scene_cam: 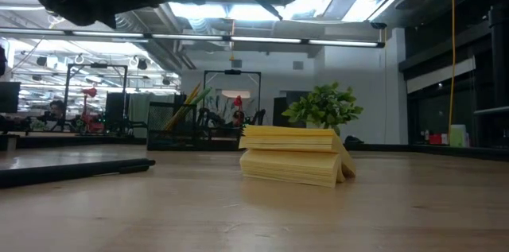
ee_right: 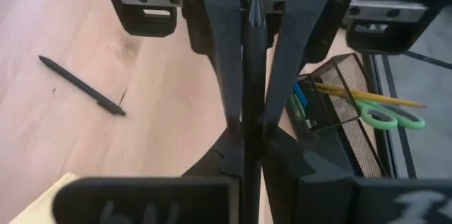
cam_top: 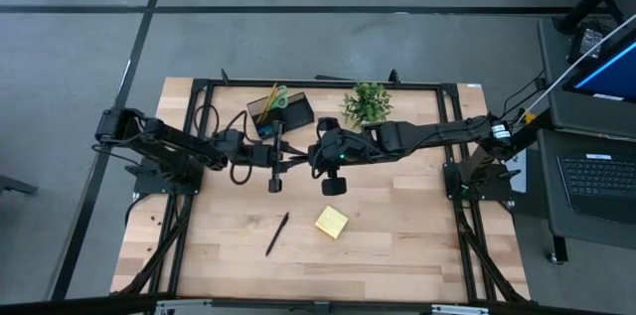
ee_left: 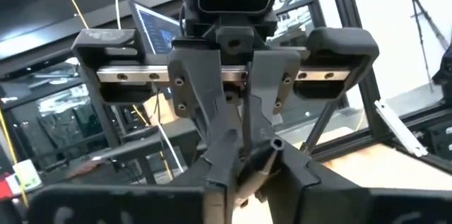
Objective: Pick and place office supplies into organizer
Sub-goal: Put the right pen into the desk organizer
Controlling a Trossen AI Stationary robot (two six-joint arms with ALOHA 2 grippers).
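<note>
Both dark arms reach in high over the middle of the table from opposite sides and meet wrist to wrist, so that each wrist camera looks straight at the other arm's fingers. The left gripper (ee_right: 244, 75) and the right gripper (ee_left: 244, 157) face each other tip to tip, fingers interleaved. Both sets of fingers are drawn close together, leaving only a narrow gap.

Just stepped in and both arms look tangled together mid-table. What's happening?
The arms meet above the table's middle, apparently passing a black pen: the left gripper and the right gripper are both closed on it. The organizer at the back already holds the scissors and a pencil. A second pen and the yellow sticky-note pad lie on the table.
</note>
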